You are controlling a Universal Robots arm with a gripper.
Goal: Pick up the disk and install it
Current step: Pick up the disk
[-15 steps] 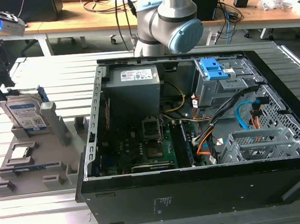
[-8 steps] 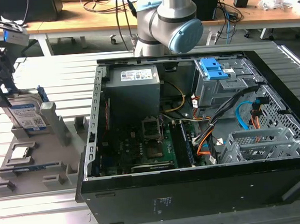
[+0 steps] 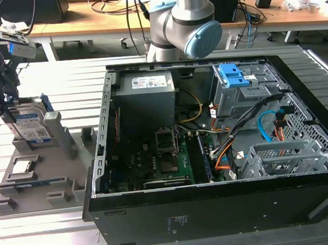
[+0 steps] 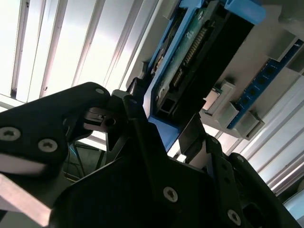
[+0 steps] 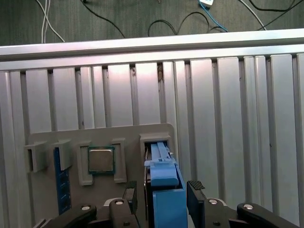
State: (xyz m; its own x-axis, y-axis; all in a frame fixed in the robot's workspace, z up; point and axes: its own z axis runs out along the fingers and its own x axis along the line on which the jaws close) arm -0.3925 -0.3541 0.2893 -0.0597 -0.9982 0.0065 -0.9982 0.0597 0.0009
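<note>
We see a flat grey moulded parts tray (image 3: 44, 184) lying on a ribbed aluminium table (image 3: 42, 229). The disk (image 3: 31, 126), a silver-grey rectangular hard drive with a white-and-blue label and a bright blue plastic frame, stands on edge in a slot of this tray.

The black gripper (image 3: 8, 106) hangs directly over that slot. In the first wrist view its jaws reach down on either side of the disk's (image 5: 164, 171) blue frame. One black fingertip (image 5: 196, 192) sits just beside the frame. In the second wrist view the gripper (image 4: 166, 121) again straddles the end of the disk (image 4: 199, 52), whose dark connector edge faces us. We cannot tell whether the jaws are pressing on the disk or only flanking it.

A small square silver processor chip (image 5: 101, 159) rests in its own pocket of the tray (image 5: 128, 135), near the disk's slot. A narrow blue circuit strip (image 5: 59, 180) lies in the tray on the far side of the chip from the disk.

Just beside the tray, on the exterior view's right, lies an open black computer case (image 3: 215, 193). It holds a grey metal drive cage with blue latches (image 3: 235, 85).
</note>
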